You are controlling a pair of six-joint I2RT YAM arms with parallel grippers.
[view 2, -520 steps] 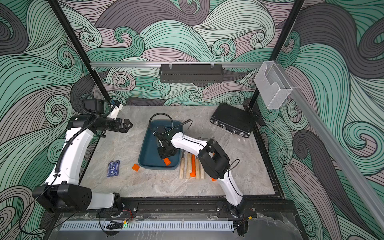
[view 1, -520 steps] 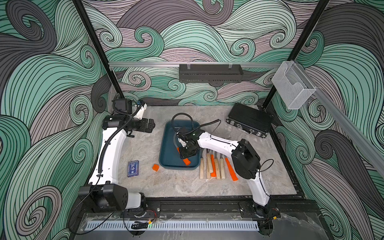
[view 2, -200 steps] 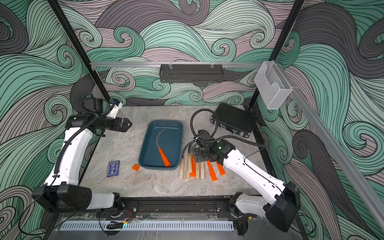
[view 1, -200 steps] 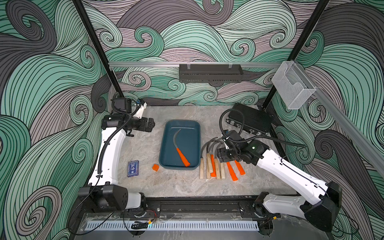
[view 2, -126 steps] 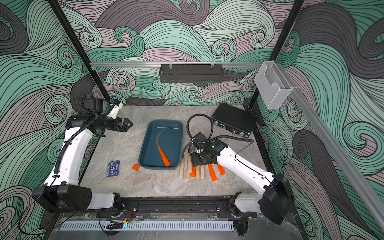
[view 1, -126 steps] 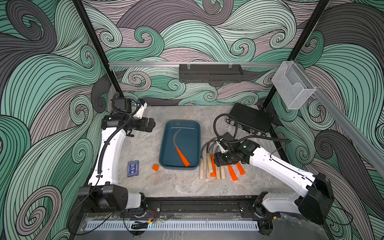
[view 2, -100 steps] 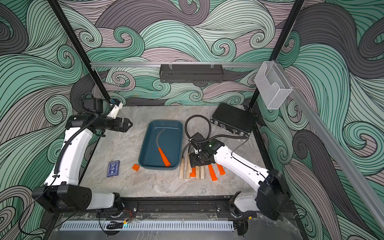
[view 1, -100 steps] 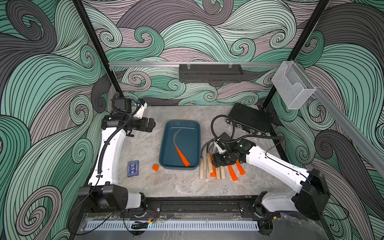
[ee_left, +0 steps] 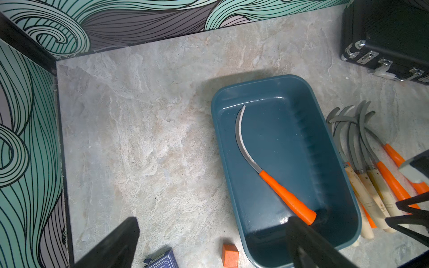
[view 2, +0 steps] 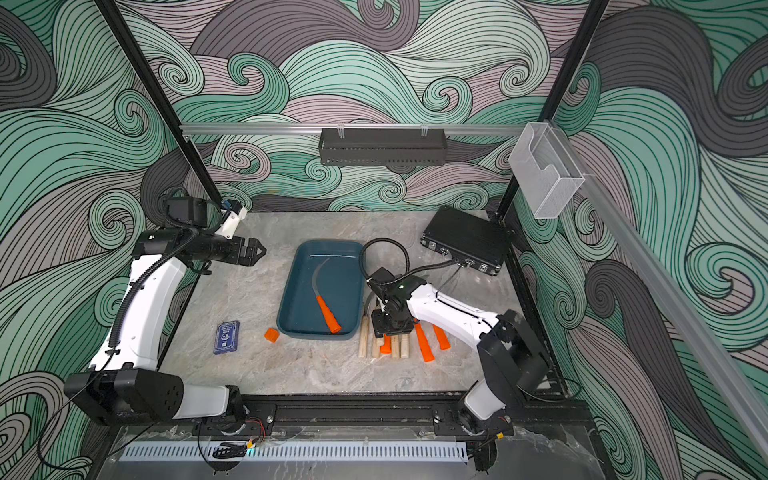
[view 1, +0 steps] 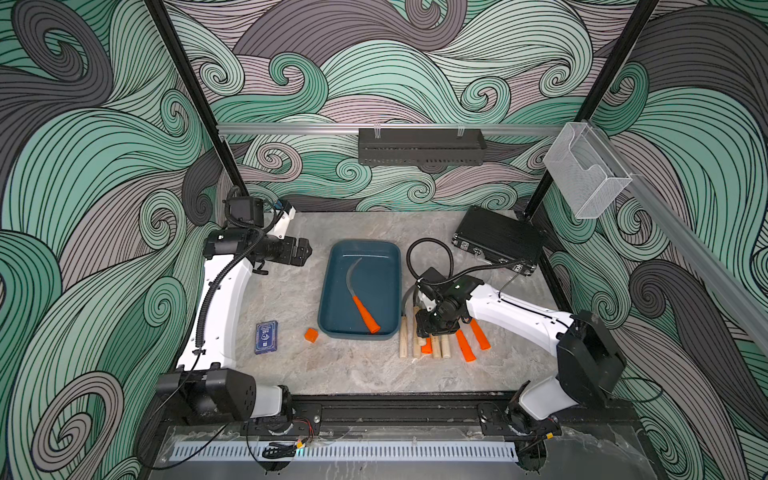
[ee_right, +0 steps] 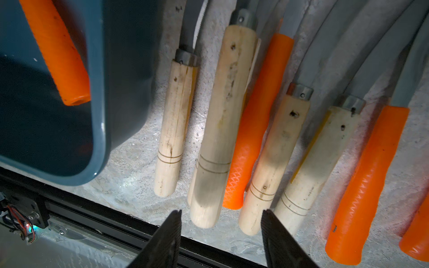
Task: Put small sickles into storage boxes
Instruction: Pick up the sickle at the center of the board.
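Your right gripper (ee_right: 220,217), half-open and empty, straddles a wooden-handled sickle (ee_right: 220,104). Its handle runs lengthwise between the jaws.

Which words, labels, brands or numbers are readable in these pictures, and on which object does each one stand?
No text can be read for certain.
Small blue box: pale print on its lid, too small in both top views, blurred and cut off in the left wrist view.
Black case: no label visible.
Sickle handles: only rings and a pattern, no letters.
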